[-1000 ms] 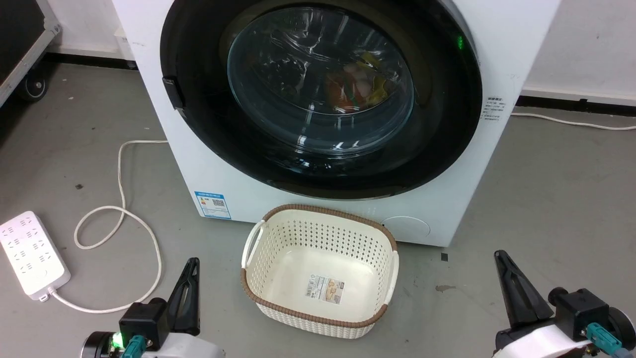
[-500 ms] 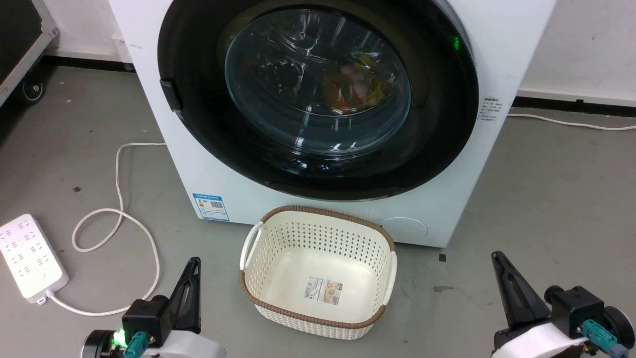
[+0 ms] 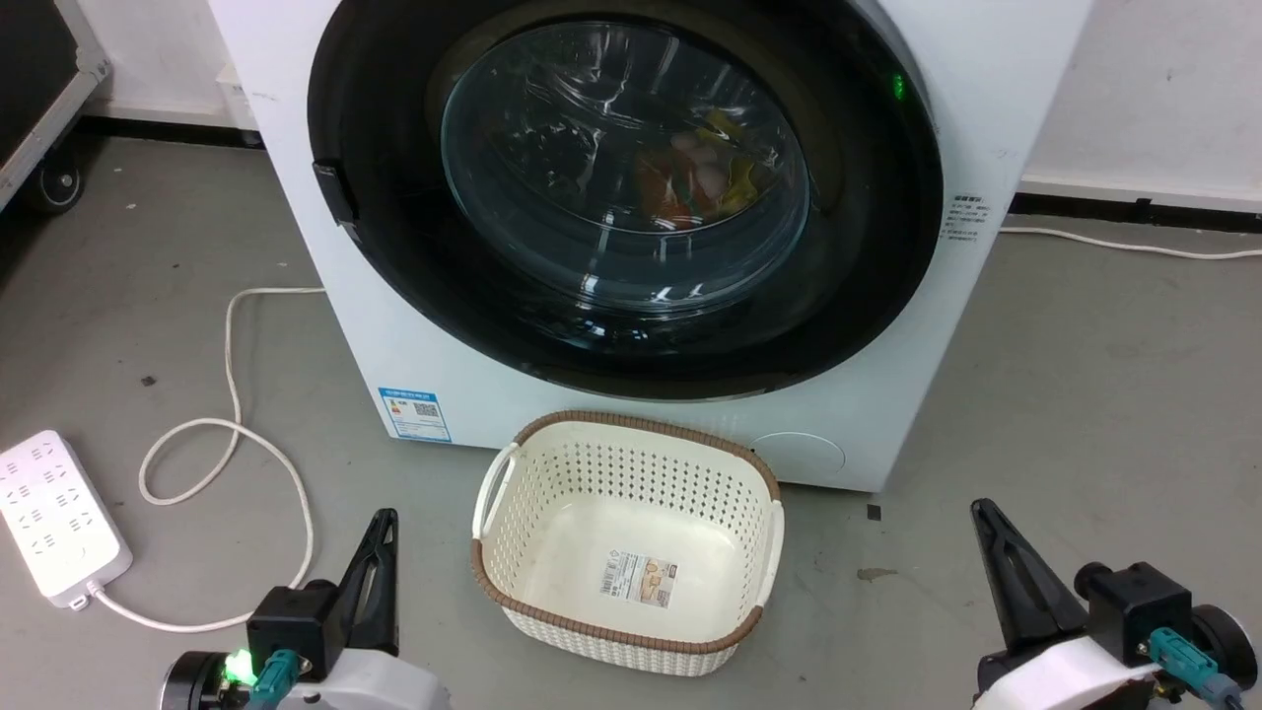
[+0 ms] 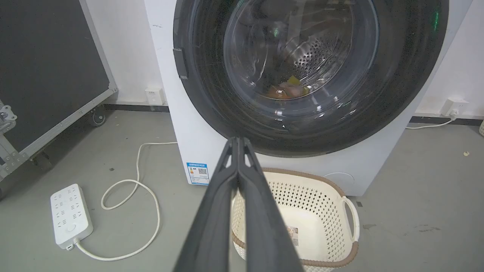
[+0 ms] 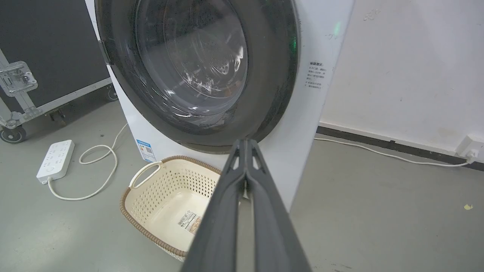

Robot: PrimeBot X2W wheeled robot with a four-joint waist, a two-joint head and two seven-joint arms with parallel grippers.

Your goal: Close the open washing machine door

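Door lies flat against the front of the washer. In both wrist views its black ring looks flush with the white panel, with no gap that I can make out. Clothes show through the glass, and a green light glows at the upper right of the ring. By my reading the closing step is done, or all but done. Whether the latch has caught cannot be told from here.

The left gripper and right gripper hang low, near the floor and well apart from the door. Each is clenched with its fingers pressed together, grasping nothing.

If a check is wanted, the next move calls for lifting one arm and pressing firmly with the closed tips on the rim by the small black tab.

A cream basket stands just in front of the washer, between the two grippers, right in the line of any reach towards the lower door. A power strip and its looped cord lie to the left, a hazard to the wheels, I judge. A dark case on castors stands further left.
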